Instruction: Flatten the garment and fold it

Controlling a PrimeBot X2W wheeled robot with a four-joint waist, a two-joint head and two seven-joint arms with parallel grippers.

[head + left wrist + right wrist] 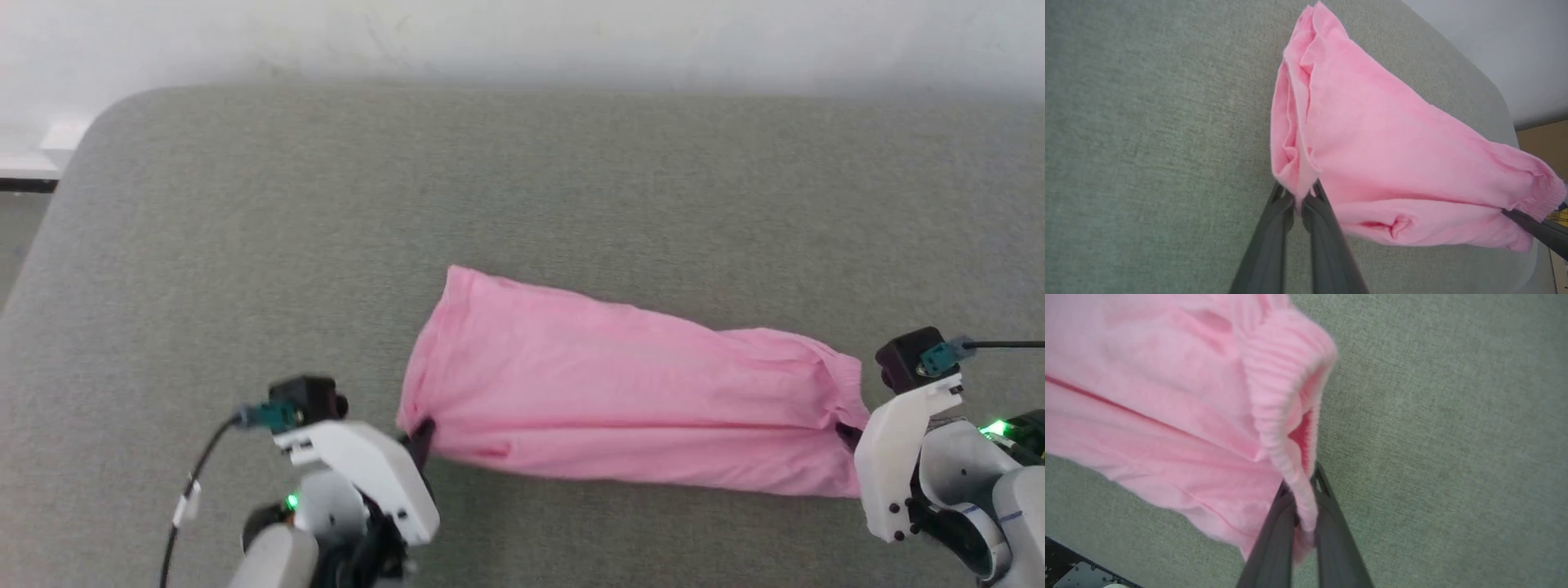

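The garment [620, 392] lay close to the robot, a bit to the right of the middle, on a wide grey-green cloth top [245, 245]. It was soft, thin and light pink. It was pulled out long from side to side between the two grippers.

Nearest the robot, the left gripper [420, 437] was clenched on the near left corner of the garment. In the left wrist view its two dark fingers [1274, 245] were pressed close, with a small bit of pink cloth pinched between the tips. The right gripper [849, 437] was clenched on the right end. In the right wrist view its fingers [1331, 539] squeezed the bumpy stretchy band [1278, 375], which was bunched up and ribbed.

A thin shadow ran under the near edge of the garment. It could not be told how much of the cloth touched the top.

A little farther in, a long straight line ran along the garment near its front edge, where one layer lay over another. There was a small pucker [1396, 224] of darker pink in the near strip.

The left end was open like a mouth, with loose folds inside. The far left corner stuck out higher up than the rest, so the far edge sloped down toward the right end. The right end was crumpled and narrower.

Past the garment, the grey-green top stretched on to a round corner on the far left. Behind it stood a pale wall [522, 33].
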